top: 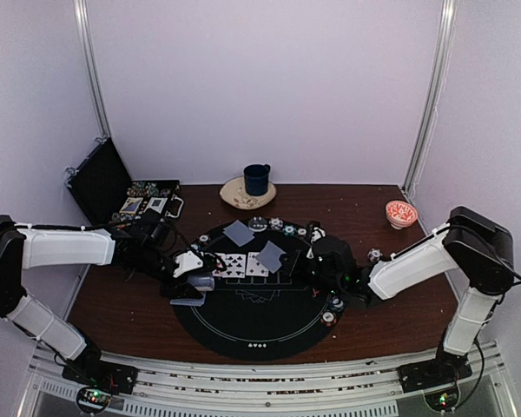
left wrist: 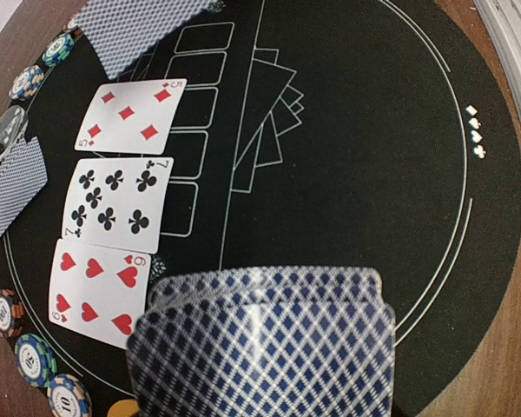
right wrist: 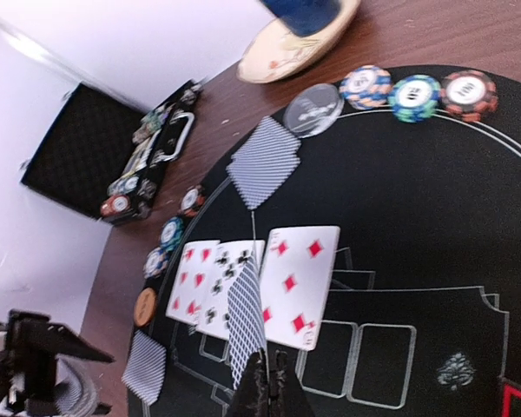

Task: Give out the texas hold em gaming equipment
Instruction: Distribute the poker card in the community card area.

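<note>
A black round poker mat (top: 252,321) holds three face-up cards in a row: five of diamonds (left wrist: 130,117), seven of clubs (left wrist: 113,200) and six of hearts (left wrist: 95,291). My left gripper (top: 194,282) is shut on a deck of grey-blue-backed cards (left wrist: 260,347), which hides its fingers, just left of that row. My right gripper (right wrist: 269,391) is shut on a single card (right wrist: 247,326), held tilted above the row. Face-down cards (left wrist: 139,30) (left wrist: 13,187) lie near the mat's rim. Striped poker chips (right wrist: 414,95) line the far rim, and more chips (left wrist: 35,356) lie beside an orange button disc (right wrist: 145,306).
An open black case (top: 113,182) with chips and cards stands at the back left. A dark blue mug (top: 257,179) sits on a saucer (top: 234,195) behind the mat. A red-patterned bowl (top: 400,213) is at the back right. Chips (top: 332,310) lie under the right arm.
</note>
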Controlling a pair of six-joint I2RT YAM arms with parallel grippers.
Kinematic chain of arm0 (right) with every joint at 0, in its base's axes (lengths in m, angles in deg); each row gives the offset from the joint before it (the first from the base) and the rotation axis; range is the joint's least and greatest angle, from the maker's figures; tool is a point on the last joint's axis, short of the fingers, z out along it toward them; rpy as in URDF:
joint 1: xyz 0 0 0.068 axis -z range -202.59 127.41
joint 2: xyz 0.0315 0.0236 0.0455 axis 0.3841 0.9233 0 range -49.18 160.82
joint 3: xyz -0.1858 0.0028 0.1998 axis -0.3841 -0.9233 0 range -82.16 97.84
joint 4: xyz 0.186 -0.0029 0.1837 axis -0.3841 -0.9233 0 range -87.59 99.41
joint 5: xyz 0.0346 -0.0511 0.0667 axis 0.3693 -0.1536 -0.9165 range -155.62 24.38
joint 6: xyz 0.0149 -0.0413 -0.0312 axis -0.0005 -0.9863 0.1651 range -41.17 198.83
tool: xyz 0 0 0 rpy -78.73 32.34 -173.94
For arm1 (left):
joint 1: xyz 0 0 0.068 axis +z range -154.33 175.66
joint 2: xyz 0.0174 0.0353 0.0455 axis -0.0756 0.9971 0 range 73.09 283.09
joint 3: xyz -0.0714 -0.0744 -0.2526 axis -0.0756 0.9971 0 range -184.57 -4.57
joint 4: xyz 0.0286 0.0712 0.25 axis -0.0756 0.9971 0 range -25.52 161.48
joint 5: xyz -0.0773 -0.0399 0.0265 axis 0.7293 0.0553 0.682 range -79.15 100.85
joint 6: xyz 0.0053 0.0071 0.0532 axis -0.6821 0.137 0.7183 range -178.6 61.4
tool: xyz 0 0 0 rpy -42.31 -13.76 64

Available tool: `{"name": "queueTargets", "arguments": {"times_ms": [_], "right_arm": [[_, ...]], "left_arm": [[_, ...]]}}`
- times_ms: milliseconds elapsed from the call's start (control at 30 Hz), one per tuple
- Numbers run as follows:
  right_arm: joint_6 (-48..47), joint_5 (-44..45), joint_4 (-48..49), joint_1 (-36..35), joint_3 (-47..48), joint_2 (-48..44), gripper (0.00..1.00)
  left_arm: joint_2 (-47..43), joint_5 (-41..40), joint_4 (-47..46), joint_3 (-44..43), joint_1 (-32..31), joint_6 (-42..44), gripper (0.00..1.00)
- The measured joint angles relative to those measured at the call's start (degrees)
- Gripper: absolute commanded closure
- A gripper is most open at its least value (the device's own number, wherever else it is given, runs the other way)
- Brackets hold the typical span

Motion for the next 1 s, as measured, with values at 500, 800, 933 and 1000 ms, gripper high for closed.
{"name": "queueTargets", "arguments": {"times_ms": [500,800,933,1000], "right_arm": [[9.38,27.71,-5.64,-3.89,8.28,11.19,1.0],[10.95,30.64,-13.33,-4.52,13.97,16.37,0.97],[11.21,31.47,-16.24,-5.27,16.04,17.07,0.88],[11.3,31.76,-17.44,-5.81,17.09,17.25,0.81]], "left_arm": [[-0.02,0.0,-0.02,0.0,0.0,-0.11,0.65],[0.0,0.0,-0.02,0.0,0.0,-0.11,0.65],[0.0,-0.02,0.0,0.0,0.0,-0.11,0.65],[0.0,0.0,-0.02,0.0,0.0,-0.11,0.65]]}}
